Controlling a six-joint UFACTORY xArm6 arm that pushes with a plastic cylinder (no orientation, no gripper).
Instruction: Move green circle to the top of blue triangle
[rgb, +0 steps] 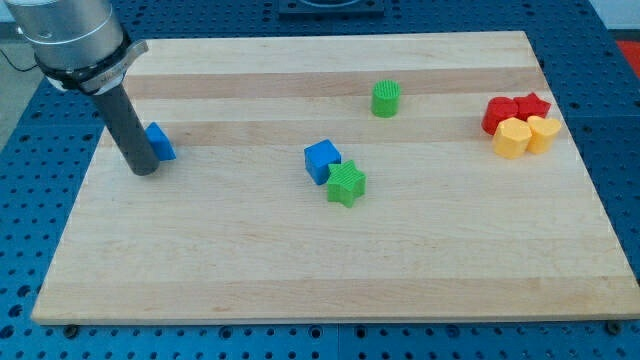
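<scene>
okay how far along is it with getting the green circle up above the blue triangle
Done: nothing visible yet; the green circle sits near the view's top centre, far from the blue triangle at the view's left. In hand: my tip rests just left of the blue triangle, nowhere near the circle. Left: reach the circle and push it leftward to above the triangle.

My tip (144, 170) touches the blue triangle (159, 142)'s left side; the green circle (386, 99) sits far to the triangle's right.
</scene>
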